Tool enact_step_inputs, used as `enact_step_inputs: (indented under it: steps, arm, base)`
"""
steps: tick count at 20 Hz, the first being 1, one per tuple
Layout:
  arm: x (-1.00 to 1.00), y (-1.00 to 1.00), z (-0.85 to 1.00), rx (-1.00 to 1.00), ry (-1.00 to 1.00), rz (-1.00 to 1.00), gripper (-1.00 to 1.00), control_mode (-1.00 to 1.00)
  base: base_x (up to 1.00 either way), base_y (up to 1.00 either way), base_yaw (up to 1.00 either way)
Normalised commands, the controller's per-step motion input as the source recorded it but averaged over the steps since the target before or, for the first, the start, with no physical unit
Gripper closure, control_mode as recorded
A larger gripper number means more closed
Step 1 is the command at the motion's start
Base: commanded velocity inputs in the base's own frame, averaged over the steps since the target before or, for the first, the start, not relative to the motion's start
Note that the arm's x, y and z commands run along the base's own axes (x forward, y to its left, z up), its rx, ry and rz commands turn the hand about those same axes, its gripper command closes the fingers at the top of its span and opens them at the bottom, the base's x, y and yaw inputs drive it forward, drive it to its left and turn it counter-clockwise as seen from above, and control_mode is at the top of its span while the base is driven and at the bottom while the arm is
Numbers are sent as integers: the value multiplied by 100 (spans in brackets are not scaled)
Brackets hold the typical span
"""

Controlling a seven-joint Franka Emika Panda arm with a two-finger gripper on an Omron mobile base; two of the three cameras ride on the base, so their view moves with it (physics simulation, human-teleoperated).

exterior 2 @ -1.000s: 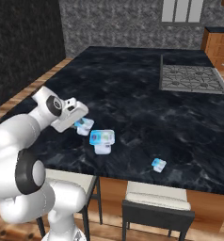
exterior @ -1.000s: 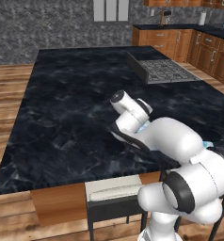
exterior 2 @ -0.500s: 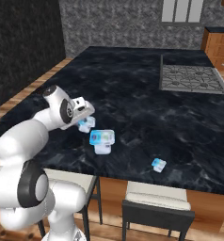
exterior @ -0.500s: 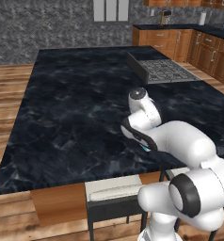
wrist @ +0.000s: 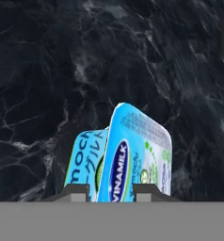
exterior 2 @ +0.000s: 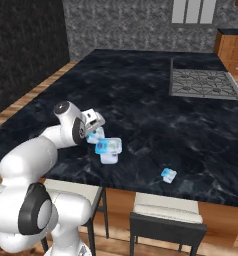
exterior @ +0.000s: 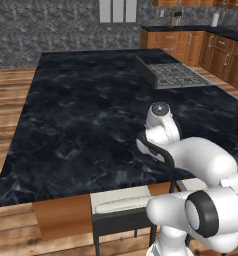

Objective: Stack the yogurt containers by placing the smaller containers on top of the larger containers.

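The wide yogurt tub with its light-blue and white lid sits near the counter's front edge. A small blue-lidded cup stands against the tub's left side, partly hidden by my hand. My gripper holds that cup between its fingers. In the hand view the tub's lid and the small cup's lid lie side by side close below my gripper, whose fingertips hold the small cup. A second small cup lies alone to the right by the front edge.
The black marble island counter stretches far back. A built-in stove top sits at the back right. Two stools stand under the front edge. In the left base view my own arm blocks the near right counter.
My arm has shifted slightly, and the hand now holds the small cup beside the tub. That cup has moved along with the hand; the other containers have not moved.
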Motion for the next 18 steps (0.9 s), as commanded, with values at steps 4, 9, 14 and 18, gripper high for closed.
enact_step_inputs:
  steps: [4, 9, 14, 18]
  arm:
    - [0, 0, -2, 0, 0, 7, 100, -100]
    - [0, 0, 0, -3, 0, 3, 100, -100]
    - [0, 0, 0, -7, 0, 0, 100, -100]
    - [0, 0, 0, -6, -1, 0, 100, -100]
  base:
    - [0, 0, 0]
    - [0, 0, 0]
    - [0, 0, 0]
    - [0, 0, 0]
